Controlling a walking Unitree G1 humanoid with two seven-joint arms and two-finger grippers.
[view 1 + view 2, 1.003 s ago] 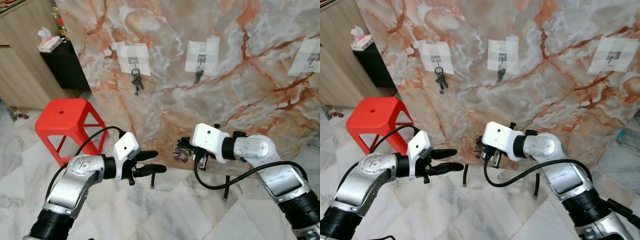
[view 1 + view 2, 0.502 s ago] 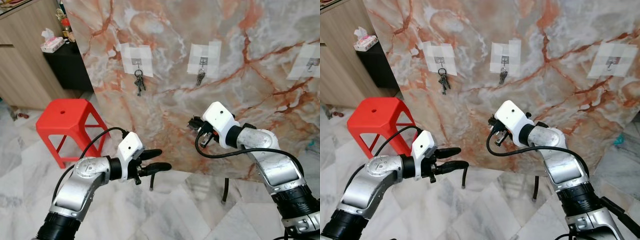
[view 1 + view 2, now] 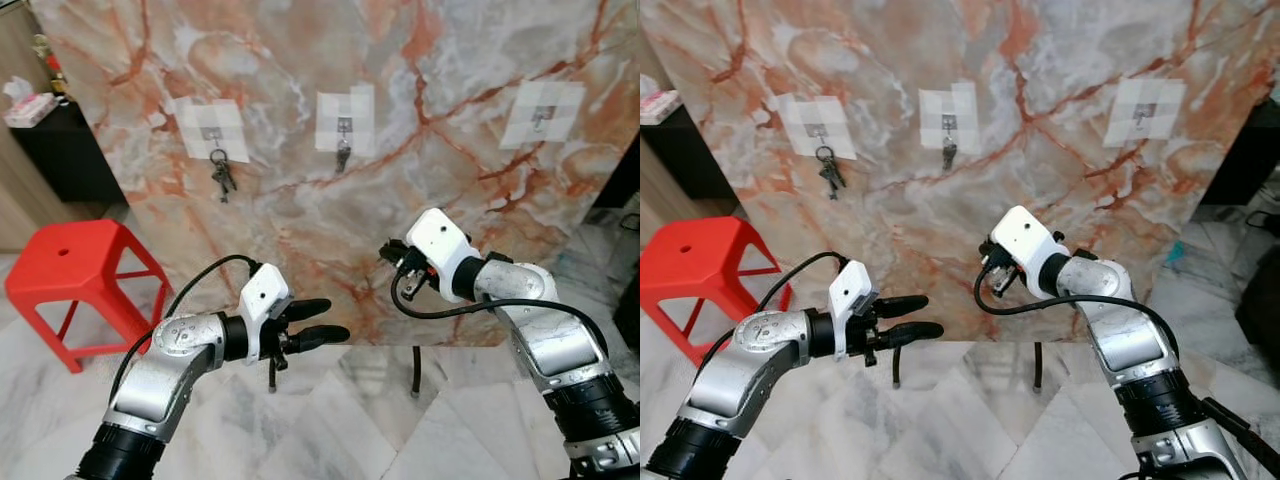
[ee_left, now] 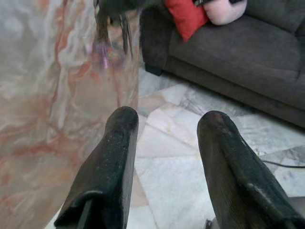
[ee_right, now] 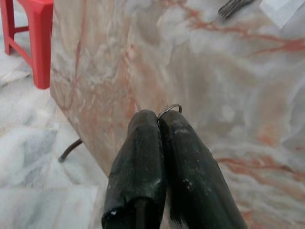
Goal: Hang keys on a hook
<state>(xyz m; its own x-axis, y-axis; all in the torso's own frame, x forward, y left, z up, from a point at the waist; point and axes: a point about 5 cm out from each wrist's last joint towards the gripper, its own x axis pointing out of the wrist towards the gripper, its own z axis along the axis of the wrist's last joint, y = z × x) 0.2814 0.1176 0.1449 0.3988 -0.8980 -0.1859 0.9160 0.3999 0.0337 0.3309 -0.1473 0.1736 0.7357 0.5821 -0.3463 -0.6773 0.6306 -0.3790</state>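
Since the earlier pictures the camera has swung to the right, so the red stool (image 3: 65, 275) now sits at the far left edge and all three hooks line up across the marble panel (image 3: 300, 60); the right pincer (image 3: 392, 256) has shifted a little, staying at about the same height as the left one in front of the panel – its fingers (image 5: 162, 157) pressed together on the ring of the keys (image 5: 169, 109), a thin wire loop showing just past the fingertips; the left pincer (image 3: 325, 320) hovers low in front of the panel with its two fingers (image 4: 114, 157) apart, grasping nothing; on the panel, the left hook (image 3: 212, 133) carries a bunch of keys (image 3: 221, 172), the middle hook (image 3: 344, 127) carries another key (image 3: 342, 156), and the right hook (image 3: 540, 115) – well apart from the right pincer – is bare
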